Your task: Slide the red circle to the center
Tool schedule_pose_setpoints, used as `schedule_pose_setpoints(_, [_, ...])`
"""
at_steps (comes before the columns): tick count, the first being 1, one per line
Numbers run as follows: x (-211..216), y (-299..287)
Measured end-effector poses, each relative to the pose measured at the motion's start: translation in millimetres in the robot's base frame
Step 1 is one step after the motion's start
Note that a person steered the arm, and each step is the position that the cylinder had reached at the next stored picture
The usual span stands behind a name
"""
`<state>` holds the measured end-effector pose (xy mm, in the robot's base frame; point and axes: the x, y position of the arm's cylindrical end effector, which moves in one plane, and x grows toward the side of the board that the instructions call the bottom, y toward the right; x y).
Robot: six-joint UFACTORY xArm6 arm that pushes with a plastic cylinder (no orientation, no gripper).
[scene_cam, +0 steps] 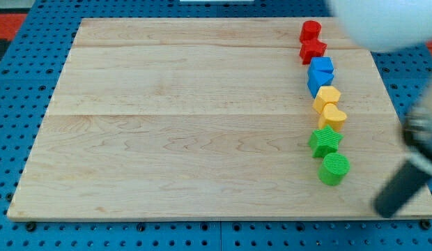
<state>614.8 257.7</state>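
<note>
My tip (383, 209): the lower end of a dark, blurred rod, with no jaws to open or close and holding nothing, stood at the board's lower right corner, just right of the green circle (334, 169). Red circle (311, 31): lay at the top of a column of blocks along the board's right side, well apart from my tip, up and to the view's left of it. Column, top to bottom: red circle, red star (313, 50), two blue blocks (320, 74), yellow block (327, 97), yellow heart (332, 116), green star (325, 140), green circle. Wooden board (181, 125): lay on a blue pegboard (14, 104).
</note>
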Motion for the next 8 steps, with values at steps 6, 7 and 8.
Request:
schedule_pose_setpoints(6, [-301, 70])
schedule_pose_setpoints(7, [-301, 76])
schedule_pose_setpoints(8, [-319, 59])
